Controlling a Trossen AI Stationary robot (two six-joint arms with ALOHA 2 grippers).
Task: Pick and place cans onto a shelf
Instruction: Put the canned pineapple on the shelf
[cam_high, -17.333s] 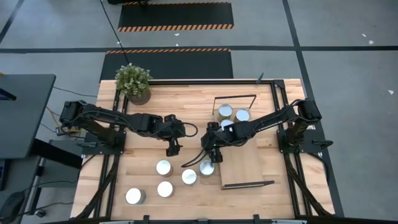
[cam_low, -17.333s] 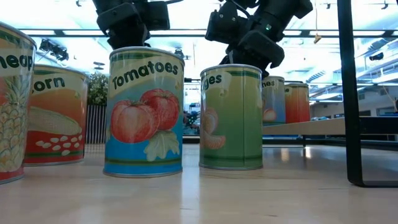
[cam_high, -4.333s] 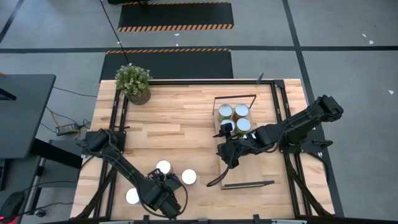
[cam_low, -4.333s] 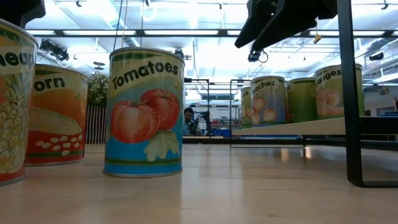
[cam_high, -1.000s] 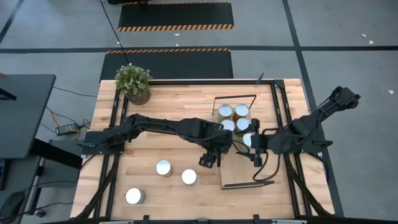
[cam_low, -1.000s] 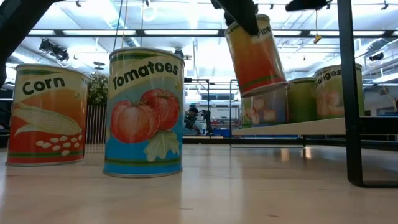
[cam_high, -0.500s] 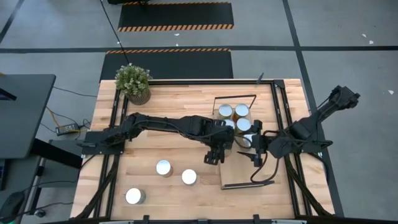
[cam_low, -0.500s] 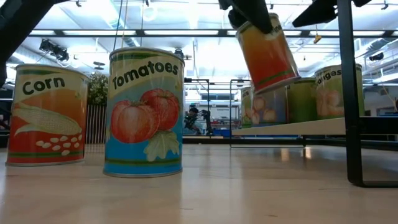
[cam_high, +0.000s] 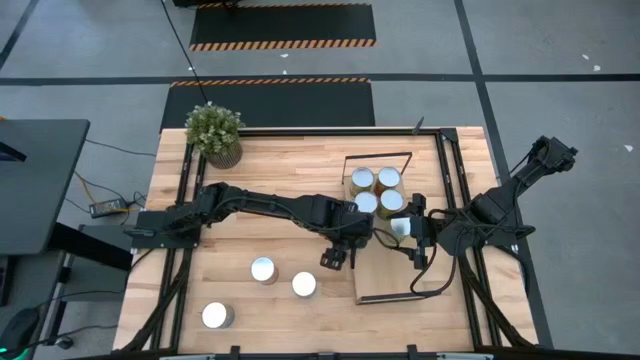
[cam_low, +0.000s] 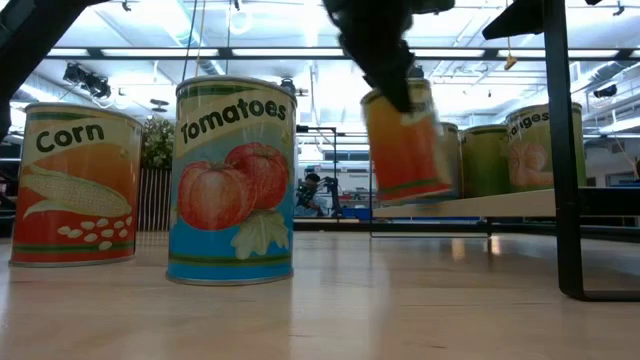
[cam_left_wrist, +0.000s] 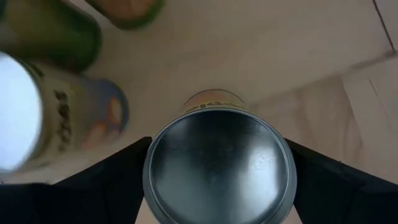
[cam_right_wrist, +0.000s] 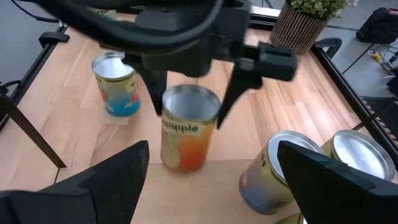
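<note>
Wooden counter (cam_high: 300, 170) first, from its near edge: three cans wait loose on it, a corn can (cam_low: 75, 185), a tomatoes can (cam_low: 235, 180) and a third can (cam_high: 217, 315) that only the high view shows. Farther in, the left hand (cam_high: 337, 253) has its fingers clamped on either side of the held can (cam_right_wrist: 189, 127), which hangs upright just at the near long edge of the shelf (cam_high: 385, 275), apparently off the surface. The right hand (cam_high: 418, 243) waits over the board's other side, fingers spread wide and empty. Beyond, four cans (cam_high: 361, 180) stand in a tight block at the shelf's far end. A pale shape (cam_high: 400, 228) beside the right hand may be a fifth; I cannot tell. One potted plant (cam_high: 213, 132) sits at the far corner.

This looks like the carry step. Next, I judge, the held can must travel over the bare board, come down level next to the block without nudging it, and be let go.
</note>
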